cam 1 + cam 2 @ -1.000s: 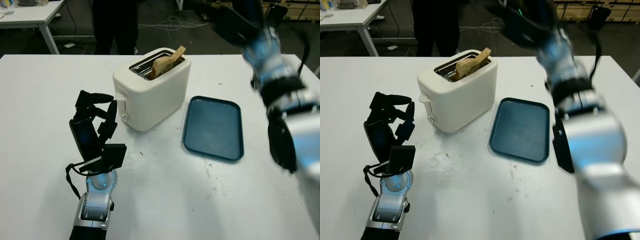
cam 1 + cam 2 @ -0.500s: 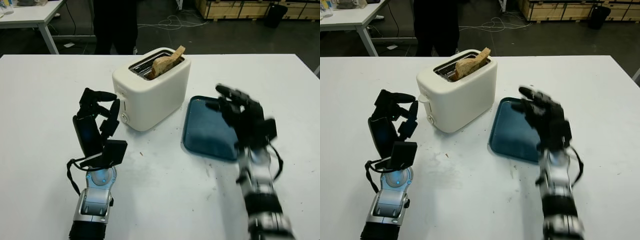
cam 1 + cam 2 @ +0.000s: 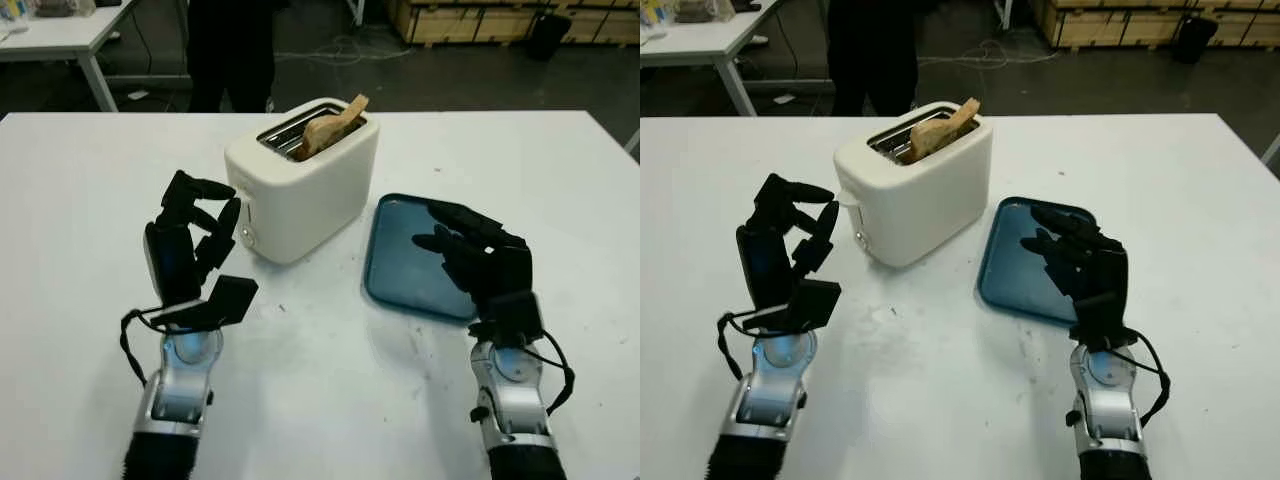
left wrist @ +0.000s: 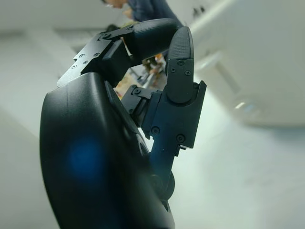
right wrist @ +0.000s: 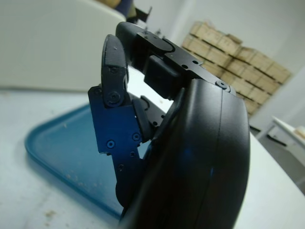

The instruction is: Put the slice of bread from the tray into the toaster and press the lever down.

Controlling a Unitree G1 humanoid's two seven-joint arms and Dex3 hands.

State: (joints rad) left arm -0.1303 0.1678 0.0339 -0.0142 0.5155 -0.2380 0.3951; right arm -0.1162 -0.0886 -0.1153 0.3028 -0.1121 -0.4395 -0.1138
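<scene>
White toaster point(image 3: 300, 180) w/ 1 bread slice point(image 3: 328, 125), 1 tray point(image 3: 405, 250), 2 hands point(image 3: 190, 245) point(image 3: 475, 260) curled, nothing held

**White surface, two items**

The white surface point(image 3: 320, 400) carries a cream toaster point(image 3: 300, 185) toward its far middle. A blue tray point(image 3: 405, 250) lies flat just beside the toaster. Dark crumbs speckle the surface near the tray.

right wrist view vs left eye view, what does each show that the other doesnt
Right wrist view alone: the top of the stacked wooden crates far behind the table. Left eye view alone: the bread slice sticking up from the toaster, the left hand raised beside the toaster, and a person's legs. Both: the blue tray and the right hand above it.
</scene>
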